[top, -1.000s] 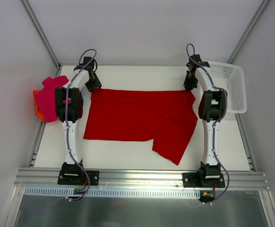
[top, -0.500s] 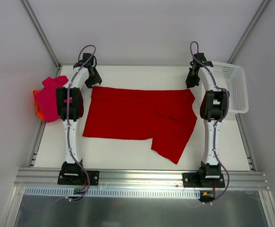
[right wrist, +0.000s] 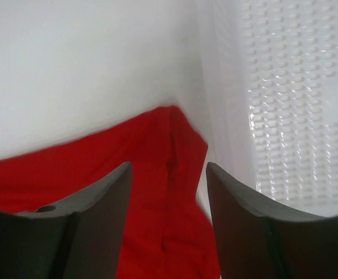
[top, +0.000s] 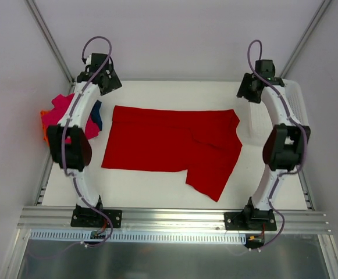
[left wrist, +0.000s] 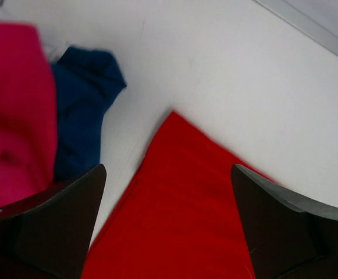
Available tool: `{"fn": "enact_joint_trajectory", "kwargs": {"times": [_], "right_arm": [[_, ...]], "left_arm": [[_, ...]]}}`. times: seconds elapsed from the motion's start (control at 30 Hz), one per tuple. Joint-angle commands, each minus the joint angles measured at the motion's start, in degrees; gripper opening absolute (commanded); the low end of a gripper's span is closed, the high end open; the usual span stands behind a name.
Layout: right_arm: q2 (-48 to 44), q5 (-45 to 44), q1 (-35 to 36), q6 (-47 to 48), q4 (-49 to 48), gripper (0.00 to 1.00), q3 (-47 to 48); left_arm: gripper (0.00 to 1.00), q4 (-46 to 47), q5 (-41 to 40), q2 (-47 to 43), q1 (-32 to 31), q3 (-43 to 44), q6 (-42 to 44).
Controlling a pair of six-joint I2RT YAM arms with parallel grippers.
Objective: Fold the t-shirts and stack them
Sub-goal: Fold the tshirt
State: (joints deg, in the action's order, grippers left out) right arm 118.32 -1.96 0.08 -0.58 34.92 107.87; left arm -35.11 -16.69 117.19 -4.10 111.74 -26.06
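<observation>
The red t-shirt (top: 169,142) lies flat on the desk (top: 157,189) with few creases. Its long axis runs left to right, and one flap reaches toward the near edge on my right. Its two far corners are the pick points. The left claw (top: 108,82) hangs just beyond the far left corner. The right claw (top: 247,92) hangs by the far right corner, beside the basket (right wrist: 285,87). Each arm is nearest its own corner. Both claws are spread and pinch nothing. I judge that each must descend and move inward. The magenta t-shirt (top: 58,113), dark blue t-shirt (left wrist: 81,110) and orange t-shirt (top: 44,132) lie heaped at the desk's left edge.
</observation>
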Motion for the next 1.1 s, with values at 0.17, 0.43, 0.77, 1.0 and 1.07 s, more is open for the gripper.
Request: {"fn": "enact_joint_trajectory", "kwargs": {"times": [0.17,0.43,0.77,1.0,1.07], "right_arm": [[-38.66,-2.25,12.28,-3.97,-4.77,0.61,-30.14],[-60.21,-11.65,30.56,-17.51,-6.18,0.62,-58.55],[-55.67,-28.00,51.42,-32.55,1.38,0.62,-65.16],[-48.91,-27.58,57.83,-40.20,0.07,0.67,-68.76],[-47.14,-27.66,58.89,-41.95,-0.20,0.69,-69.29]], "left_arm": [[0.91,2.59,-7.48,-36.38,-11.62,-38.94,-5.22],[0.90,2.51,-10.99,-47.57,-13.92,-61.63,-8.82],[0.90,2.77,-9.24,-44.85,-14.09,-68.06,-10.24],[0.91,3.12,-4.67,-40.37,-14.01,-68.06,-10.06],[0.91,3.30,-3.53,-39.05,-14.01,-67.89,-9.97]]}}
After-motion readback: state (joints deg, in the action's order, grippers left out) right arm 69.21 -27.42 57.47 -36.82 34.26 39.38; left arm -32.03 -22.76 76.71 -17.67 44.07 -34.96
